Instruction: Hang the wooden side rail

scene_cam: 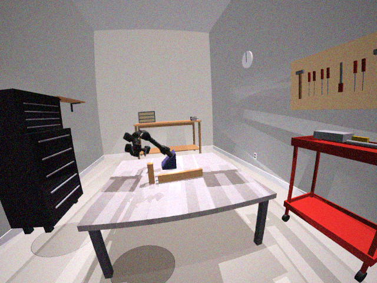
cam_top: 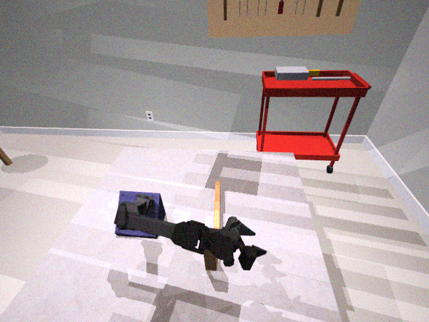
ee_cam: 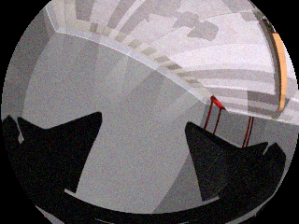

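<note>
The wooden side rail (cam_top: 217,204) (scene_cam: 179,175) (ee_cam: 279,70) lies on its long edge on the table (scene_cam: 182,210). One end is close to the short upright headboard post (cam_top: 210,261) (scene_cam: 150,172). The hooks and the pins in the slot are too small to make out. My gripper (cam_top: 250,243) (scene_cam: 135,145) (ee_cam: 144,122) is open and holds nothing. It hangs well above the table, off to the side of the post and away from the rail. In the top view my arm crosses over the rail's near end and hides the joint.
My arm's blue base (cam_top: 125,197) (scene_cam: 168,163) stands on the table behind the post. A red cart (cam_top: 312,86) (scene_cam: 319,146) stands off the table on one side, a black tool chest (scene_cam: 36,152) on the other, and a wooden workbench (scene_cam: 167,123) at the back wall.
</note>
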